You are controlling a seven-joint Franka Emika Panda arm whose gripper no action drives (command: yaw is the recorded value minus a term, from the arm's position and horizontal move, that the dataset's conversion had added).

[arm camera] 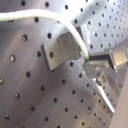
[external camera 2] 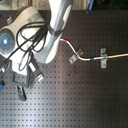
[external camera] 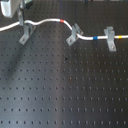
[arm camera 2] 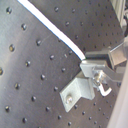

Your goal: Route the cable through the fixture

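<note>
The white cable [external camera: 47, 21] runs across the back of the board in the first exterior view, with a red band [external camera: 61, 21], a blue band [external camera: 95, 36] and a yellow band [external camera: 120, 37]. The fixture [external camera: 26, 33], a narrow upright grey clip, stands at the first exterior view's left. The cable passes at its top; I cannot tell if it sits in the slot. My gripper [external camera: 21, 18] is just above and beside the fixture, shut on the cable. Both wrist views show the fingertips [arm camera: 107, 57] pinching the cable [arm camera: 75, 35] next to the fixture [arm camera: 62, 51], and likewise the cable [arm camera 2: 55, 31] and fixture [arm camera 2: 77, 89].
A leaning Y-shaped grey clip [external camera: 75, 34] and a T-topped grey clip [external camera: 110, 39] hold the cable further right; both show in the second exterior view [external camera 2: 72, 58] [external camera 2: 103, 58]. The black perforated board [external camera: 65, 90] spreads toward the front. The arm and its black hoses [external camera 2: 30, 40] hide the second exterior view's left.
</note>
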